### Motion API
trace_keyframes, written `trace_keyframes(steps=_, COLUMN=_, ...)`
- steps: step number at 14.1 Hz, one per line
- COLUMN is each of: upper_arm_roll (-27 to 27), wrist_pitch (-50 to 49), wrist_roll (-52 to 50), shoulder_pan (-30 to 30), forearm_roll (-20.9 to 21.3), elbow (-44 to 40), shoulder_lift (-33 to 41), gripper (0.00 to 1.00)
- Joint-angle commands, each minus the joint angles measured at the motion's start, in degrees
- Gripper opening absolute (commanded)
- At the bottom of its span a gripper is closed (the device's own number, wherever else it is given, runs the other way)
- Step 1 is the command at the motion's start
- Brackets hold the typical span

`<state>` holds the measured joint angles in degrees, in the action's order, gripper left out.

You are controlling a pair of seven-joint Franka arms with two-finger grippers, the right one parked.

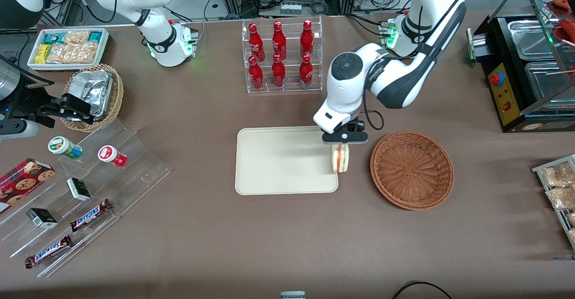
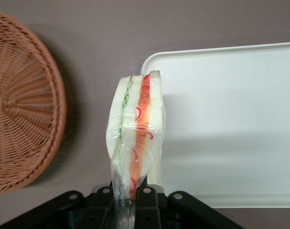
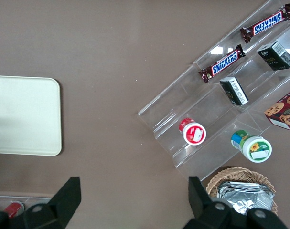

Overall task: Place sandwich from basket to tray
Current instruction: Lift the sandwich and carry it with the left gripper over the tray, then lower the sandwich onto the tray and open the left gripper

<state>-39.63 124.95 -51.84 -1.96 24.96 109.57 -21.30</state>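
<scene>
Brown cloth covers the table (image 1: 224,245). Legible writing: "SNICKERS" on two chocolate bars (image 1: 90,215) lying on a clear stepped display stand (image 1: 134,155) toward the parked arm's end of the table. Same stand: two small dark boxes (image 1: 78,189), print too small to read; one green-lidded cup (image 1: 65,147) and one red-lidded cup (image 1: 112,156), labels not readable. Red cookie box (image 1: 22,182) beside the stand, wording unclear. Six red bottles (image 1: 278,56) in a clear rack, labels not legible.

Gripper (image 1: 344,141): on the left arm, which reaches out from its base with the wrist turned down, hanging over the tray's edge nearest the basket. Fingers (image 2: 144,200) pinch the sandwich (image 2: 137,129) at one end; it hangs wrapped in clear film, its layered edge showing green, red and orange filling, above the tray's rim and table surface.

Tray (image 1: 278,164): cream, rectangular, flat on the table. Basket (image 1: 412,169): reddish-brown wicker, round, just beside the tray toward the working arm's end.
</scene>
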Motion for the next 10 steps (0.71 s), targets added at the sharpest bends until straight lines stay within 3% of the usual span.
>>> trace_keyframes(steps=1, upper_arm_roll=-0.7, wrist_pitch=-3.7, wrist_roll=-5.2, shoulder_pan=-2.5, forearm_roll=4.7, elbow=-6.0, shoulder_lift=-5.7, gripper=0.0)
trace_keyframes(steps=5, upper_arm_roll=-0.8, wrist_pitch=-7.4, wrist_roll=-12.0, shoulder_pan=-7.0, forearm_roll=9.7, elbow=-13.7, shoulder_lift=-14.1, gripper=0.0)
trace_keyframes(steps=10, upper_arm_roll=-0.9, wrist_pitch=-7.5, wrist_roll=-12.3, shoulder_pan=-8.1, forearm_roll=9.9, elbow=-16.7, shoulder_lift=-18.0, gripper=0.0)
